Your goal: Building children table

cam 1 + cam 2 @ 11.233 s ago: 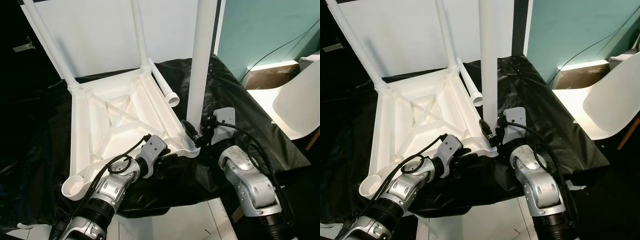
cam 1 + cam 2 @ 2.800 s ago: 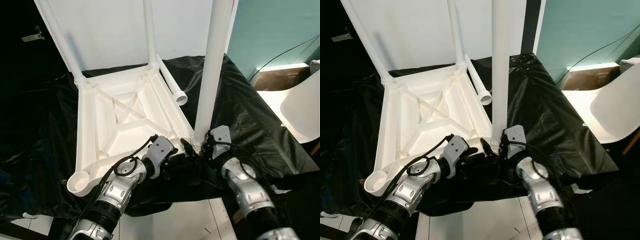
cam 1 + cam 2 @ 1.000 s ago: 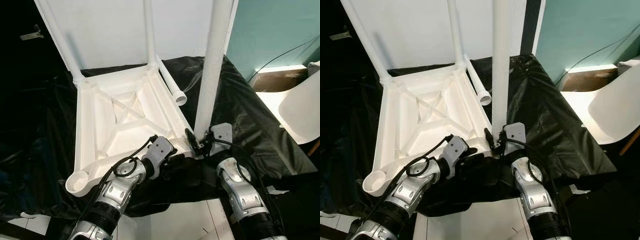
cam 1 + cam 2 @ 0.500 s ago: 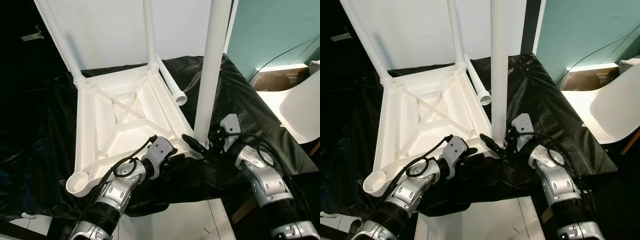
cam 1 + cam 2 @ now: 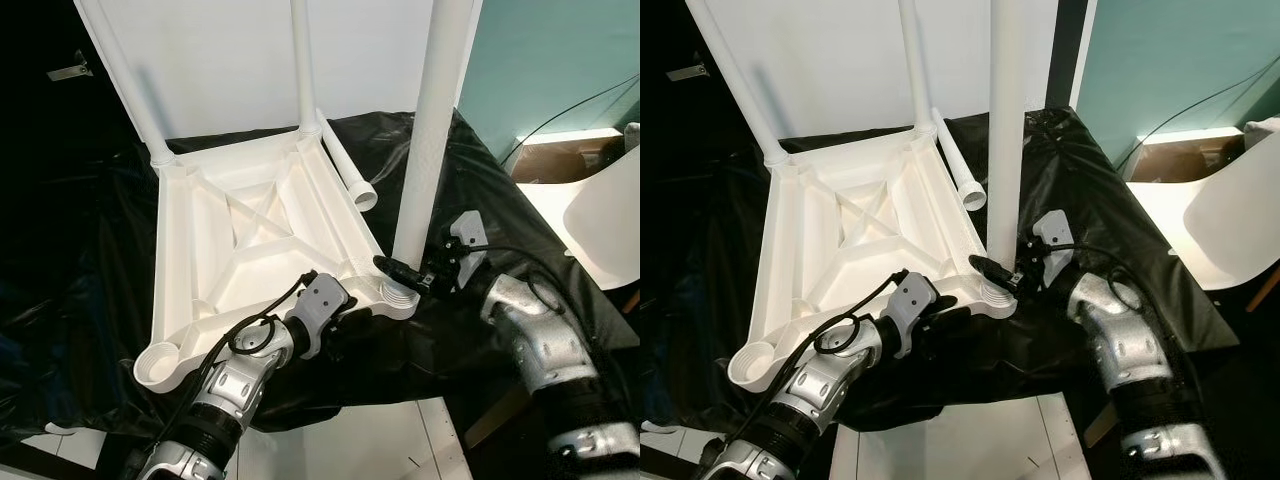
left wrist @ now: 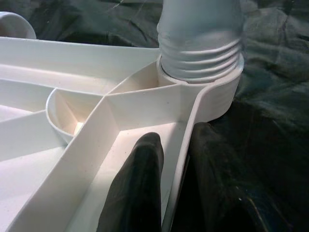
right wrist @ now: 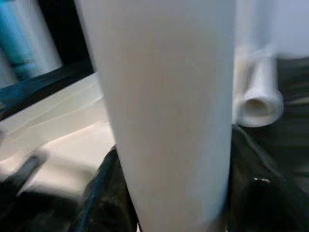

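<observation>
1. Black plastic sheet (image 5: 480,190) covers the work surface; white tabletop (image 5: 250,250) lies on it upside down, ribbed underside up.
2. Two legs (image 5: 125,85) stand upright at the tabletop's far corners. A third, the near-right leg (image 5: 425,150), stands vertical in the near-right corner socket (image 5: 400,297).
3. Loose leg (image 5: 345,170) lies flat on the sheet just beside the tabletop's right edge, long axis along that edge, open end toward the robot.
4. Near-left socket (image 5: 158,365) has no leg in it.
5. White chair (image 5: 605,215) to the right, well apart; teal wall behind.
6. Right gripper (image 5: 408,272) clasps the base of the near-right leg, fingers (image 7: 106,193) either side in the right wrist view, which is blurred.
7. Left gripper (image 6: 171,164) pinches the tabletop's near rim, one finger inside, one outside. The left wrist view shows threads at the leg's foot, partly above the socket; the head views show them too.
</observation>
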Available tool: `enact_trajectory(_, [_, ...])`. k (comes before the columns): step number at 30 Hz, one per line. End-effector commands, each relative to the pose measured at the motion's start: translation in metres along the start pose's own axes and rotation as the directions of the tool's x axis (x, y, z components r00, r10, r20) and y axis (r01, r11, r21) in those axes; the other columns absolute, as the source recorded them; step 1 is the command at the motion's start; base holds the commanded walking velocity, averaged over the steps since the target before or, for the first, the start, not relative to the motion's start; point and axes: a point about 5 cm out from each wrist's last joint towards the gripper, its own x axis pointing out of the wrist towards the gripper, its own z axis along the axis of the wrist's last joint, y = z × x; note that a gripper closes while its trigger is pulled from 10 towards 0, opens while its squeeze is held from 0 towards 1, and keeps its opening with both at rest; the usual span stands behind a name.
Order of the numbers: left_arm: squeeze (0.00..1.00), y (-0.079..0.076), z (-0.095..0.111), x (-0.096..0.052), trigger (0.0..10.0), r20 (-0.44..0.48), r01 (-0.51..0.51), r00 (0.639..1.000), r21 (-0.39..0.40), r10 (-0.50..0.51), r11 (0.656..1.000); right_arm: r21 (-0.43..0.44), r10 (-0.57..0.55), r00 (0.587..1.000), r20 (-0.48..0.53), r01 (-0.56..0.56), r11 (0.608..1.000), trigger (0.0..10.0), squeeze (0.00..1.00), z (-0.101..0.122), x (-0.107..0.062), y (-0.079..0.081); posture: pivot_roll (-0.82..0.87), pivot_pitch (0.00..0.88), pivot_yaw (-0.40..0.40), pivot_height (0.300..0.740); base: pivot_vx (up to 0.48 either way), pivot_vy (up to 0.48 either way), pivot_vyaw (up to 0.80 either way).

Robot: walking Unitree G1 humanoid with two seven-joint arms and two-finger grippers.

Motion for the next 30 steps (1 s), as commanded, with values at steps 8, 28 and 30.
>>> enact_trajectory(8, [0.0, -0.018, -0.026, -0.001, 10.0, -0.099, 0.08, 0.991, -0.058, -0.086, 0.995, -0.012, -0.378, 0.924, 0.051, 0.379, 0.925, 0.0, 0.0, -0.01, -0.01, 0.01, -0.1, 0.0, 0.055, 0.74, 0.0, 0.0, 0.0])
enact_trajectory(28, [0.0, -0.017, -0.025, 0.001, 10.0, -0.095, 0.083, 0.992, -0.055, -0.088, 0.995, -0.04, -0.099, 0.994, 0.041, 0.101, 0.994, 10.0, 0.0, -0.008, -0.01, 0.012, -0.1, 0.0, 0.055, 0.74, 0.0, 0.0, 0.0])
enact_trajectory(30, [0.0, -0.016, -0.024, 0.001, 10.0, -0.094, 0.083, 0.992, -0.055, -0.088, 0.995, -0.061, -0.074, 0.997, 0.029, 0.075, 0.995, 10.0, 0.0, -0.008, -0.011, 0.004, -0.1, 0.0, 0.055, 0.74, 0.0, 0.0, 0.0])
